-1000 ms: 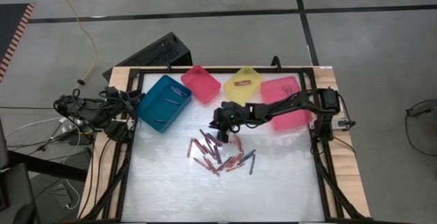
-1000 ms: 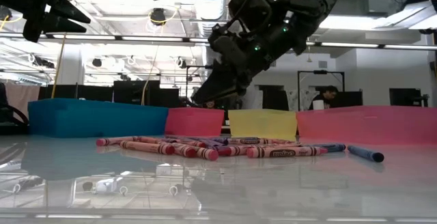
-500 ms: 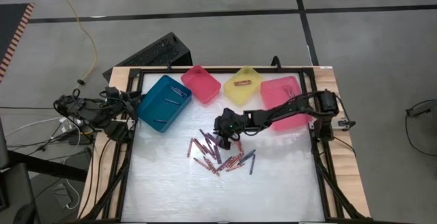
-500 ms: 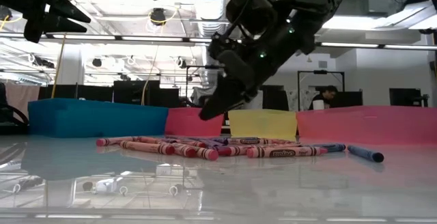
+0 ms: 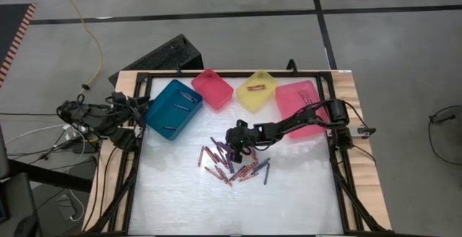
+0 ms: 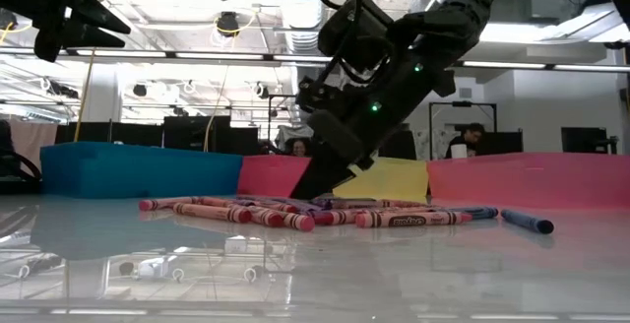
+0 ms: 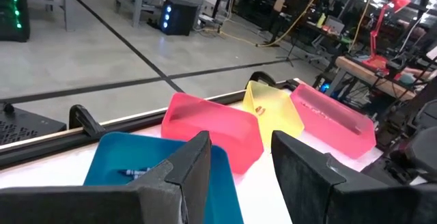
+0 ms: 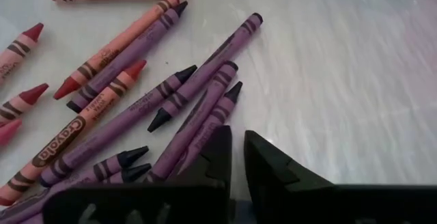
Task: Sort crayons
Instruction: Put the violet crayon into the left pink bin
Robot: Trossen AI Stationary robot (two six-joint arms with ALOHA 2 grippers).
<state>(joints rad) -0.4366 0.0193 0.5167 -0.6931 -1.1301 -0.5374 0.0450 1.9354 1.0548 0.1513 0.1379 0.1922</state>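
Narrowly parted tool [image 8: 237, 157] over purple crayons [image 8: 179, 115]

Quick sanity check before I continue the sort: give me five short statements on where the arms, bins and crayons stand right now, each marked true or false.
1. The right gripper is down at the crayon pile in the middle of the table. True.
2. The left gripper is working in the crayon pile too. False: that arm waits at the table's left edge, facing the bins.
3. The yellow bin already holds a crayon or two. True.
4. The teal bin is the rightmost bin. False: it is the leftmost; a large pink bin is rightmost.
5. The right gripper's fingers stand wide apart. False: only a narrow gap shows between them, above purple crayons.
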